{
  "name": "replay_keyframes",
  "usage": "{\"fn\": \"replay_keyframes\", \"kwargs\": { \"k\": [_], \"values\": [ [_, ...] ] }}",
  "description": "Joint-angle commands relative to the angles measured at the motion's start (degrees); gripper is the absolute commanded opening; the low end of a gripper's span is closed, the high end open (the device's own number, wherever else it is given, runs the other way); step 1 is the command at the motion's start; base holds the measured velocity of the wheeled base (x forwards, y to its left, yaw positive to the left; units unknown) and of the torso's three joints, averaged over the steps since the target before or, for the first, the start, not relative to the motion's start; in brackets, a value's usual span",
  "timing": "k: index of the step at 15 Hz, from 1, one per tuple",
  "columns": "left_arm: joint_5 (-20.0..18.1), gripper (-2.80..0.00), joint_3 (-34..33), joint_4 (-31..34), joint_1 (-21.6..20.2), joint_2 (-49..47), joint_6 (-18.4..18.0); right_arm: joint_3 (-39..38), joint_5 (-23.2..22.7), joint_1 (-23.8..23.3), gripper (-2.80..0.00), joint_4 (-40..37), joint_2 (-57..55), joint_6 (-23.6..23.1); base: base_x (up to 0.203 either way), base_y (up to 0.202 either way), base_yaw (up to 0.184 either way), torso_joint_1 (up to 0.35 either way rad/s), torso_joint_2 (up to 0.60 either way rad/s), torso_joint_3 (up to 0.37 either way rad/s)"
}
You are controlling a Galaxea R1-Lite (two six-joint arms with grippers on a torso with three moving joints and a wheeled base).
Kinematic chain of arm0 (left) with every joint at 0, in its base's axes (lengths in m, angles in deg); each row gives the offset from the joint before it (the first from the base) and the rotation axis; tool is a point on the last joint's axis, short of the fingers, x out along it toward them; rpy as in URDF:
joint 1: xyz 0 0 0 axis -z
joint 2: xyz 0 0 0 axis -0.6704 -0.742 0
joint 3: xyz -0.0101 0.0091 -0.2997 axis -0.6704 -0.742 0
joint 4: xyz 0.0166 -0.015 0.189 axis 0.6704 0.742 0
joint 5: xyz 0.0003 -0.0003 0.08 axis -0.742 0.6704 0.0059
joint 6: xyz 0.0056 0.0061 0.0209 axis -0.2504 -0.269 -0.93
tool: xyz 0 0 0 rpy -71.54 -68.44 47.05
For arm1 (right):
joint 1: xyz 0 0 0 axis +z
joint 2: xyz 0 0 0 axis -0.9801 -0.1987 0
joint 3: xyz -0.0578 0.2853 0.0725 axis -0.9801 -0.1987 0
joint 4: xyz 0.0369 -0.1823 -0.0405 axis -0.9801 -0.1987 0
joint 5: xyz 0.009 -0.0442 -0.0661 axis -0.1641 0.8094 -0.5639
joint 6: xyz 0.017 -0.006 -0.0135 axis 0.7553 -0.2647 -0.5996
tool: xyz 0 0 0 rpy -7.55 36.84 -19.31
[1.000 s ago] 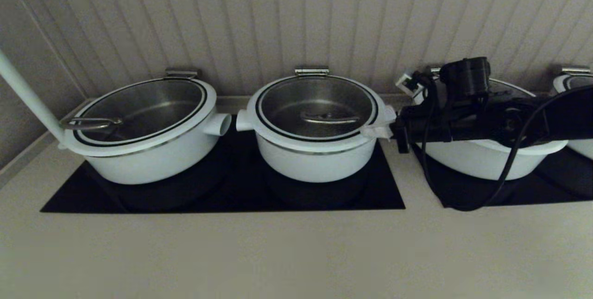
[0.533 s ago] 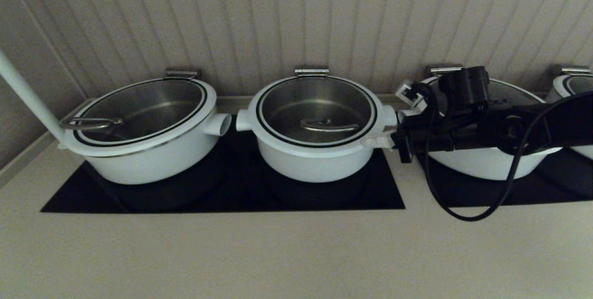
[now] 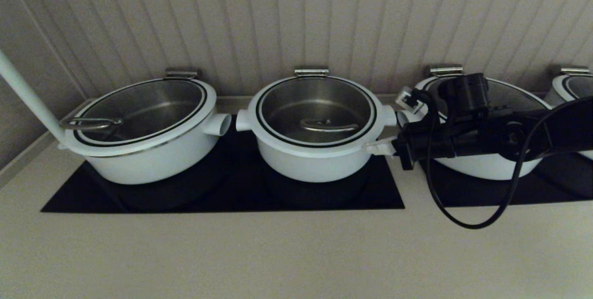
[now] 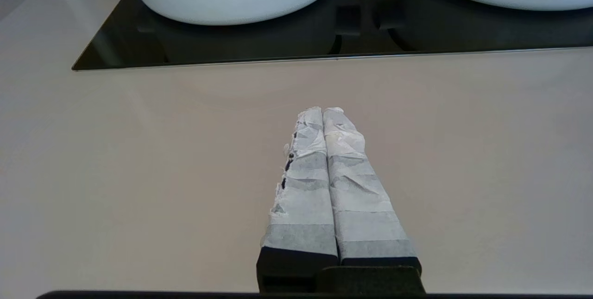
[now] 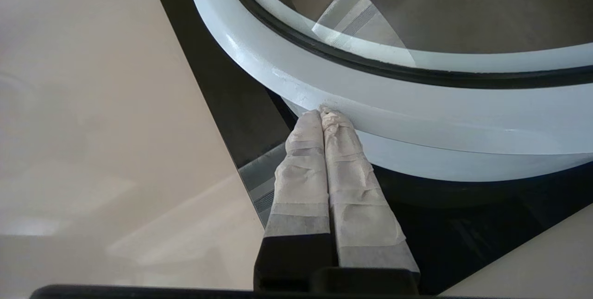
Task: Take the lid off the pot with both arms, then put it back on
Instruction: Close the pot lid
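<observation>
No text, label, brand, number or sign can be read on any pot, lid, cooktop, wall or arm here.

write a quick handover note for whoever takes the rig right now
Right gripper: shut, holding nothing, tips against the underside of the lid's rim at the pot's right side.
Left gripper: shut, empty, over bare counter in front of the black cooktop, away from the pot.
Lid: seated flat on the middle pot.
Done: cannot tell whether a lift has happened.
Left: if not, bring both arms to the rim, raise the lid, set it back.
</observation>
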Motion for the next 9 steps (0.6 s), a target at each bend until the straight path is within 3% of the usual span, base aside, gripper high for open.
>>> {"fn": "replay_keyframes", "kwargs": {
  "k": [1, 9],
  "values": [
    [0.0, -2.8, 0.0, -0.01, 0.0, 0.01, 0.0, -0.03, -0.19, -0.04, -2.8, 0.06, -0.16, -0.11, 0.0, 0.0, 0.0, 0.0, 0.0, 0.0],
    [-0.08, -2.8, 0.0, -0.01, 0.0, 0.01, 0.0, -2.63, -0.19, -0.28, -2.8, -0.03, 3.31, -0.46, 0.0, 0.0, 0.0, 0.0, 0.0, 0.0]
  ]
}}
